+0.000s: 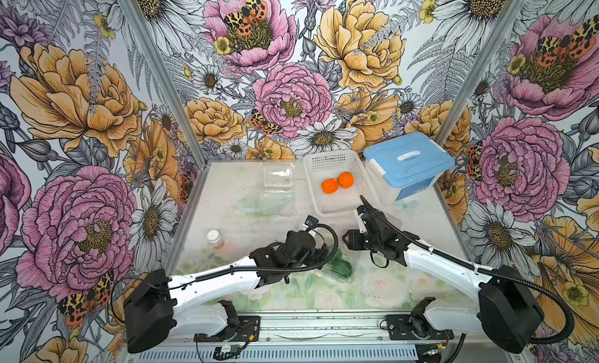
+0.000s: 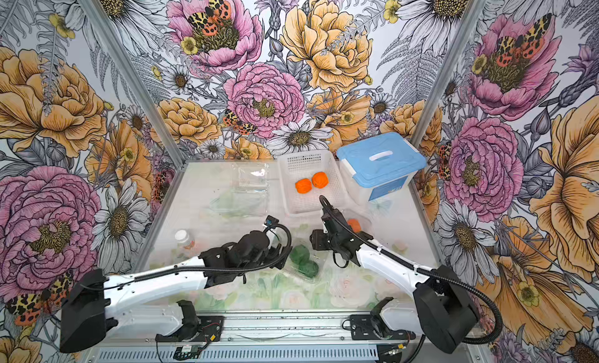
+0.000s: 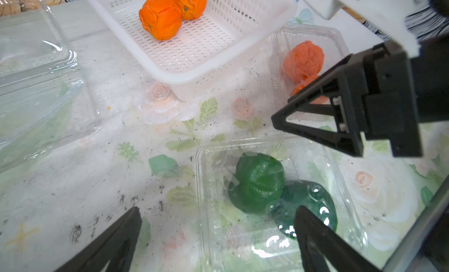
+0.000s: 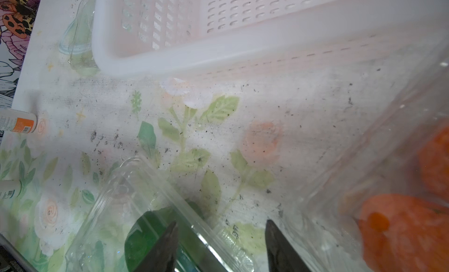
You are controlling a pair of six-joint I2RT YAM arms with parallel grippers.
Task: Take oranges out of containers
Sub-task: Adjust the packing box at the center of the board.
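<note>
Left claw [image 3: 218,210] wide open, empty; box [image 3: 199,185] of green oranges [image 3: 258,183] below it. Right claw [image 4: 221,223] half open (box rim between its tips).

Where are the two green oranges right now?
In a top view, the green oranges sit in a clear clamshell, front centre, between the left gripper and right gripper.

The containers [image 3: 218,239] are made of thin, clear, glossy plastic. The basket [image 3: 192,77] is moulded of white, matt, perforated plastic. Rough, lumpy skin is seen on the oranges [image 3: 160,16]; the surface [image 3: 85,185] is scuffed.
</note>
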